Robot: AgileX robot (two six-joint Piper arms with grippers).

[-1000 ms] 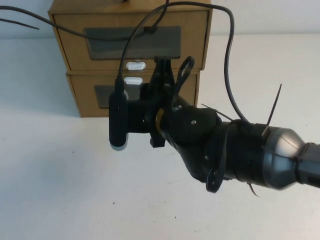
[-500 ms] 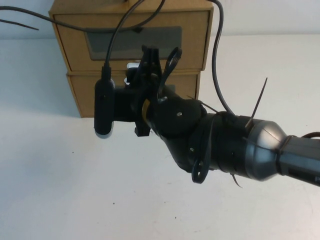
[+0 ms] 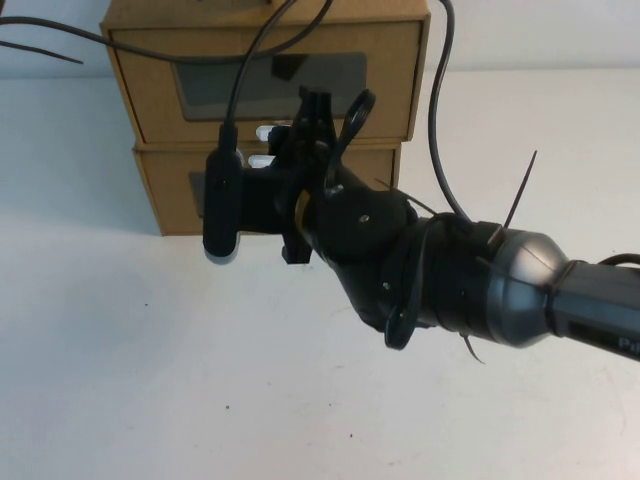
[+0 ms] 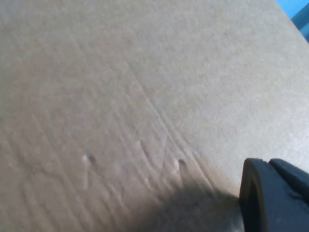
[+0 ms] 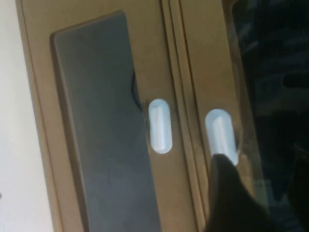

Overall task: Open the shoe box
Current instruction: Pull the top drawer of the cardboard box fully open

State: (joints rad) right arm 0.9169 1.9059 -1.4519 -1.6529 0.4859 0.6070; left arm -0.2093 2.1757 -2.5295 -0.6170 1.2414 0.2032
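Two cardboard shoe boxes stand stacked at the back of the table, the upper box (image 3: 390, 70) on the lower box (image 3: 165, 195). Each has a drawer front with a dark window and a white handle, and both drawers sit flush. My right gripper (image 3: 320, 110) points at the fronts, open, level with the seam between the boxes. In the right wrist view the right gripper (image 5: 260, 193) has one fingertip (image 5: 223, 169) just below one white handle (image 5: 220, 133); the other handle (image 5: 159, 125) lies beside it. My left gripper (image 4: 273, 193) hovers close over plain cardboard (image 4: 120, 96).
The right arm's black wrist and its camera (image 3: 221, 205) hide the middle of the lower box front. Cables (image 3: 440, 120) loop over the boxes. White table (image 3: 150, 380) lies in front of the boxes and on both sides.
The right arm has shifted left and a little closer to the box fronts, and its jaws have spread apart. The upper box has shifted slightly to the right; the lower box has not moved.
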